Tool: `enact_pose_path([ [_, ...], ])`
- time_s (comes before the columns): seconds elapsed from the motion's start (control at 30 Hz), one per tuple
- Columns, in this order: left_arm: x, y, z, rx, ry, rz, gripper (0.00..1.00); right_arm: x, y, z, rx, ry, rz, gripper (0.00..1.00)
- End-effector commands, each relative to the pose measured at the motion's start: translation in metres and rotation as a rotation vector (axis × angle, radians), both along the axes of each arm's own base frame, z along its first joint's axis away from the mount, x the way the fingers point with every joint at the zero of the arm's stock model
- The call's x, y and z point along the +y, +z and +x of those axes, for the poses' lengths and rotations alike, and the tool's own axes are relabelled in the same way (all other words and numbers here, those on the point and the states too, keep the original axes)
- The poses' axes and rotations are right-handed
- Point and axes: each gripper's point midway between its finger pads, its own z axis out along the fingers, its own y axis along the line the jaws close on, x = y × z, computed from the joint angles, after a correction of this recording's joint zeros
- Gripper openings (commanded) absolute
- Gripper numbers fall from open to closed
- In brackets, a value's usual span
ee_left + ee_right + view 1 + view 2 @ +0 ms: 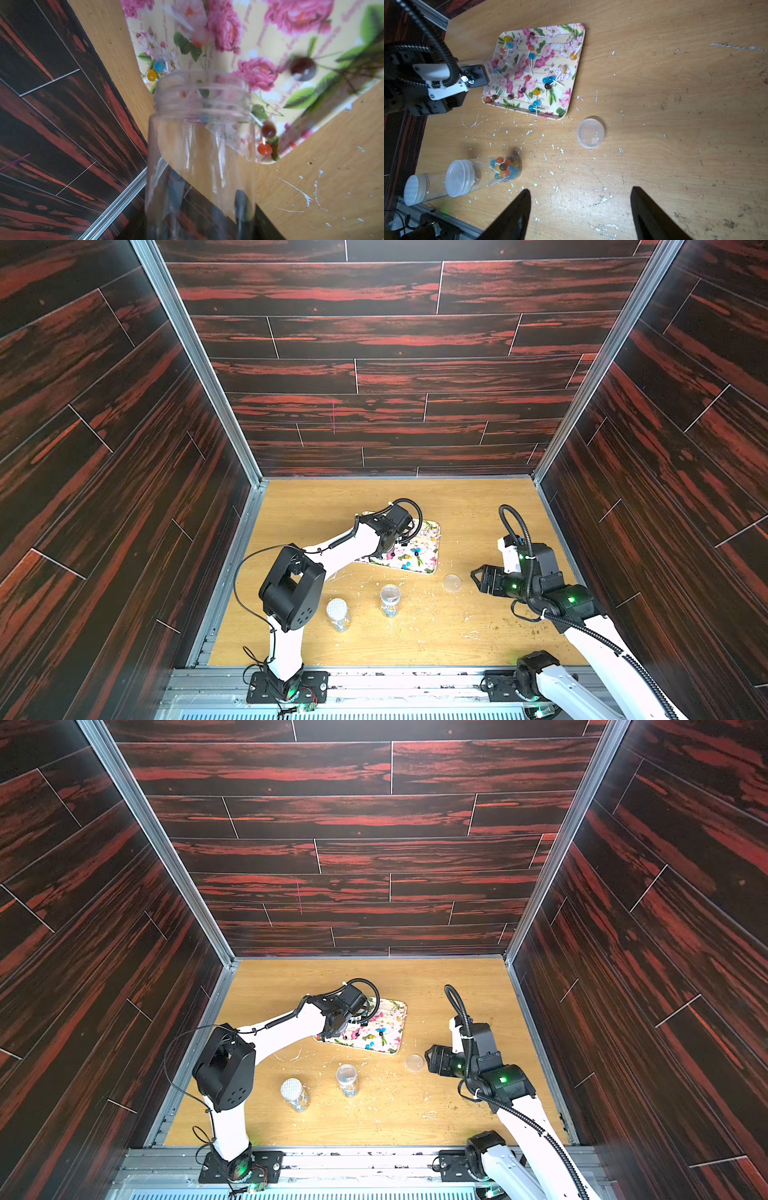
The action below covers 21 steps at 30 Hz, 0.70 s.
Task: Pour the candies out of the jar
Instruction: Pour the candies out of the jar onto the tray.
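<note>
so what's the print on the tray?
The tray has pink roses and green leaves on pale yellow; clearest in the left wrist view.

A robot test cell — aluminium-framed panel walls, bolted arm bases.

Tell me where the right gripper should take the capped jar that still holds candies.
Probably best: grip the capped jar on its clear round wall at mid-height, below its lid, coming in level from the side of the open right gripper. It stands upright, and the second jar stands on its other side.
</note>
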Motion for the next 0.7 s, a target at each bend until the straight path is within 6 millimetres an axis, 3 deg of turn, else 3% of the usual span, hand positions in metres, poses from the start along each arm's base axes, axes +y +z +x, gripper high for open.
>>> enact_pose_path([
  [0.0, 0.000, 0.007, -0.002, 0.000, -0.006, 0.006, 0.45, -0.001, 0.000, -0.001, -0.003, -0.012, 0.009, 0.78],
  [0.23, -0.004, 0.016, -0.001, -0.028, 0.033, -0.045, 0.45, -0.001, 0.002, -0.001, -0.005, -0.011, 0.013, 0.78],
  [0.67, -0.021, 0.062, 0.001, -0.127, 0.113, -0.293, 0.45, -0.001, 0.008, -0.001, -0.011, -0.010, 0.015, 0.78],
])
